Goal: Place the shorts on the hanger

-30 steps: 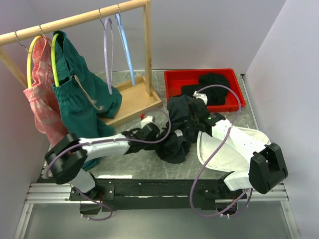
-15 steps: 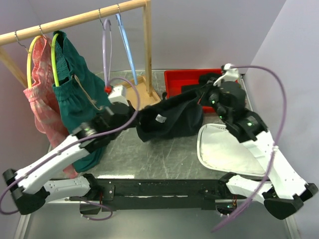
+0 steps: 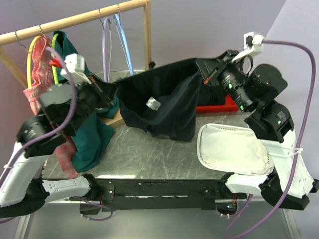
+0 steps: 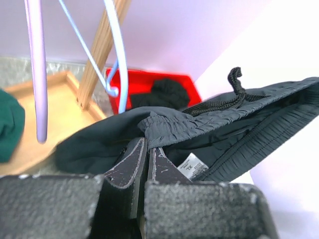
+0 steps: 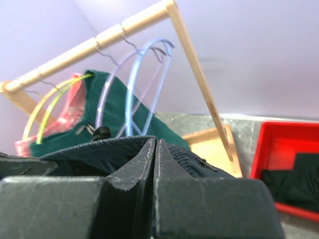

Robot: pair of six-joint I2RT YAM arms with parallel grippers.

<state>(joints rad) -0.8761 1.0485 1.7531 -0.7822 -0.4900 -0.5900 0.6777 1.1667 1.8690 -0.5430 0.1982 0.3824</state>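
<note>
Grey speckled tabletop [image 3: 149, 154] and pale lilac walls frame the scene, and a wooden rail [image 3: 75, 20] crosses the upper left of the top view. Pink patterned shorts [image 3: 42, 94] and dark green shorts [image 3: 79, 99] hang at its far left.

Just right of them, the left gripper [image 3: 110, 92] is pressed together on one end of the waistband. Above it hangs the lavender hanger [image 3: 106, 45], empty, close beside a light blue hanger [image 3: 124, 45].

The black shorts [image 3: 164, 99] are at frame centre. They are lifted clear of the table and stretched wide.

At upper right, the right gripper [image 3: 203, 72] pinches the waistband's other end, in front of a red tray [image 3: 227, 104].

Likely hazards:
- Both grips are thin pinches, so more tension could pull the fabric free.
- The two hangers sit so close that the waistband may catch the blue one.
- A nudge could swing the lavender hanger away or unhook it.
- The left arm could snag the green shorts.
</note>
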